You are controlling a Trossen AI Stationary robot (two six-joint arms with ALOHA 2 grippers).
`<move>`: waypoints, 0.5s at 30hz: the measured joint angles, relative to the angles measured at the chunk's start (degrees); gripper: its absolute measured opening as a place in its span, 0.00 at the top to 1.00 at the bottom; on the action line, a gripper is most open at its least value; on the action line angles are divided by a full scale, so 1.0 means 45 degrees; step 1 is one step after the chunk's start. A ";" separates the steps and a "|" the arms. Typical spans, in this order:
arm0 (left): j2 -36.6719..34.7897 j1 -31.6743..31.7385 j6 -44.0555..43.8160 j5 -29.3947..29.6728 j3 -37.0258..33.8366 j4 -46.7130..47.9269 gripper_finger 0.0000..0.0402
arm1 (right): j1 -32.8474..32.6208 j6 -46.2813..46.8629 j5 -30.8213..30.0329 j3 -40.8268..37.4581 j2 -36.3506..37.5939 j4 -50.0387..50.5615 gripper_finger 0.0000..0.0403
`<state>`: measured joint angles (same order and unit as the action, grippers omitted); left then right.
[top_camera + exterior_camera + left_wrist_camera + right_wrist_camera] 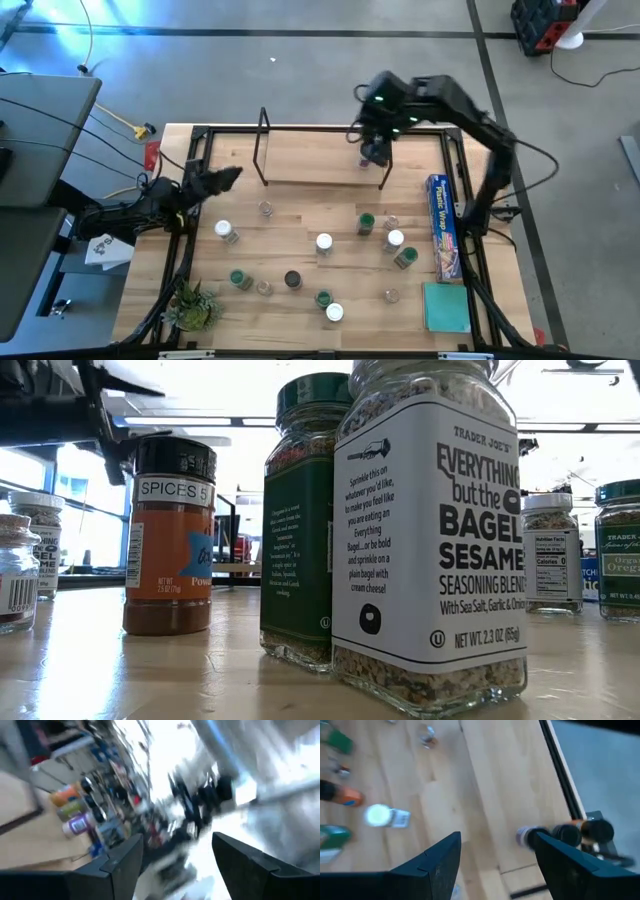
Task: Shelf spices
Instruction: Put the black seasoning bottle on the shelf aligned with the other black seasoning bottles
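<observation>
- The right end effector [375, 152] hangs over the far right end of the shelf [320, 168], its fingers [437, 862] spread with only bare board showing between them; it holds nothing.
- The spices [325, 243] stand scattered on the surface [300, 215], most on the near side of the shelf, so most jars lie toward the near edge from that end effector.
- Nearest it are the dark-lidded jars at the shelf's right end; the right arm seems better placed for these.
- The left end effector [228, 177] is raised at the shelf's left end, its fingers [122, 865] also apart and empty; the small clear glass jar is the one closest to it.
- The jars stand upright, long axis vertical, which suggests a grasp from above or across the body.
- Three or so small jars [560, 834] sit at the shelf's end near the right end effector.
</observation>
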<state>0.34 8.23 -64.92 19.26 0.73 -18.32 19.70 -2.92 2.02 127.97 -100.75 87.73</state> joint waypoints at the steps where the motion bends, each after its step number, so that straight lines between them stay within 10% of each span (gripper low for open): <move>1: 0.0000 0.0000 -0.0079 0.0305 0.0000 0.0010 0.42 | -0.0094 0.0363 -0.0048 -0.0511 0.0502 -0.0164 0.40; 7: 0.1341 -0.0241 0.2165 0.0149 0.2587 0.3637 0.45 | -0.0560 0.2540 -0.1033 -0.4675 0.3787 -0.2039 0.40; 15: 0.7610 -0.0523 0.6063 -0.2300 0.9847 1.2945 0.48 | -0.0840 0.3926 -0.1088 -0.9413 0.6885 -0.4476 0.40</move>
<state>34.58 5.87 -37.63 8.91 45.04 39.93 15.92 14.74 -2.87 85.61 -69.77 67.59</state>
